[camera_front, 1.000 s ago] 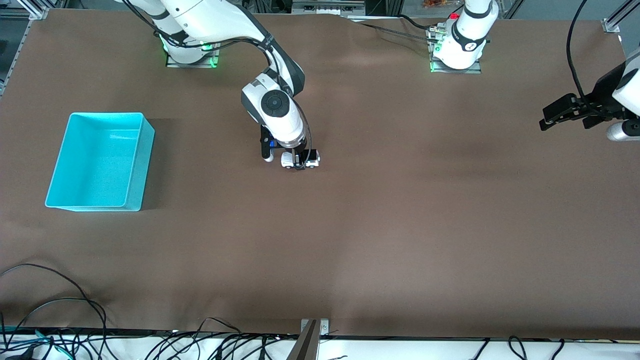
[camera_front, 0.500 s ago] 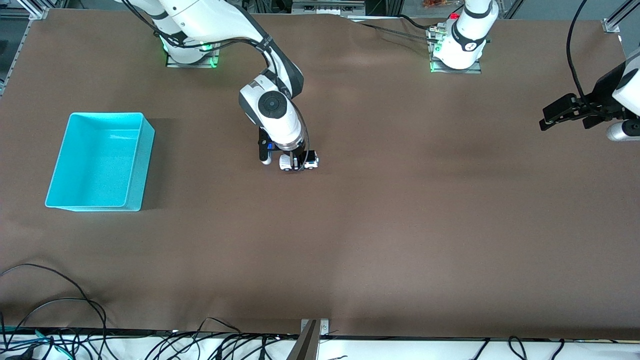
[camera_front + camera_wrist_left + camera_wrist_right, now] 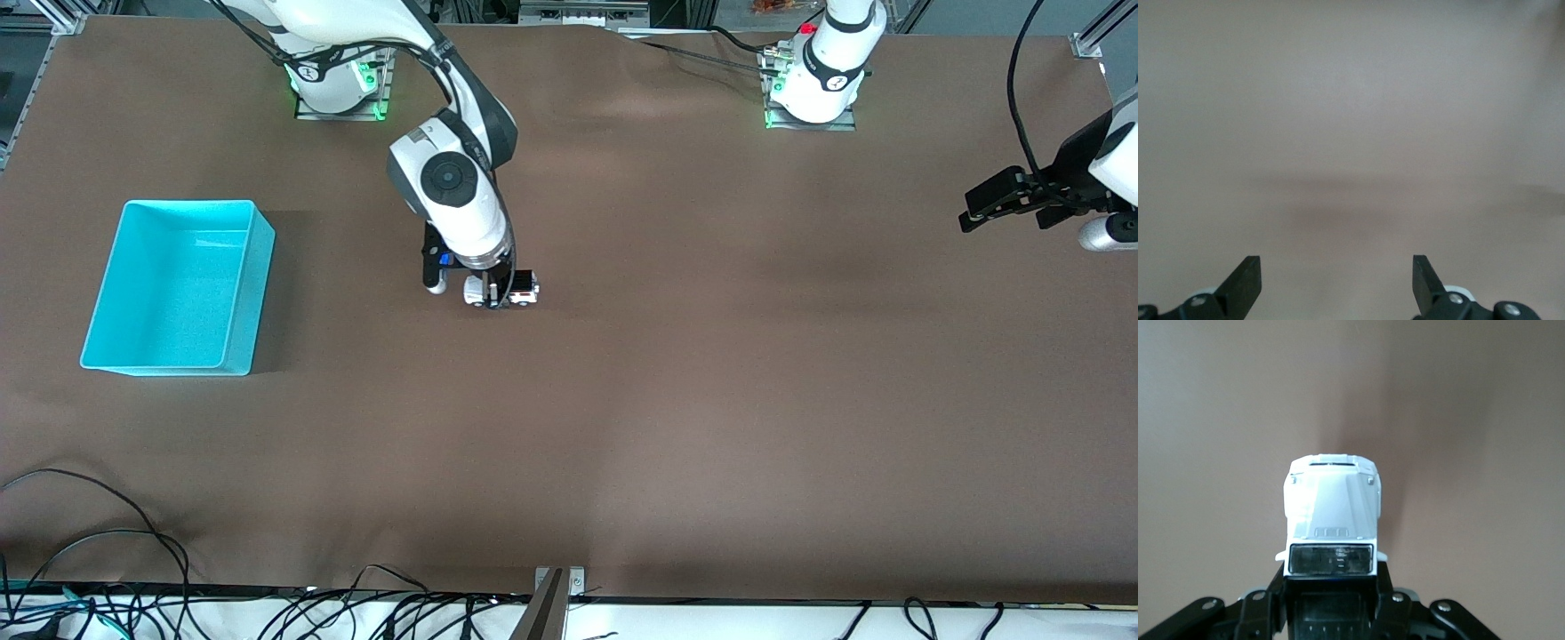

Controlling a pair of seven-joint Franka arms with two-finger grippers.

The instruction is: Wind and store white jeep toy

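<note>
The white jeep toy (image 3: 475, 290) hangs in my right gripper above the brown mat near the table's middle, its wheels off the surface. My right gripper (image 3: 500, 294) points straight down over it and is shut on its body; in the right wrist view the white hood (image 3: 1331, 510) sticks out past the right gripper (image 3: 1331, 603), whose black fingers clamp both sides of the dark roof. The cyan bin (image 3: 252, 302) stands open toward the right arm's end of the table, well apart from the toy. My left gripper (image 3: 974, 206) waits open at the left arm's end, over bare mat, and the left wrist view shows nothing between the left gripper's (image 3: 1336, 277) fingers.
Black cables (image 3: 107, 533) lie along the table edge nearest the front camera. A small metal bracket (image 3: 553, 594) sits at the middle of that edge. Both arm bases (image 3: 338, 84) stand at the edge farthest from that camera.
The right gripper finished closing on the jeep, then lifted it and carried it toward the cyan bin. The left arm has not moved.
</note>
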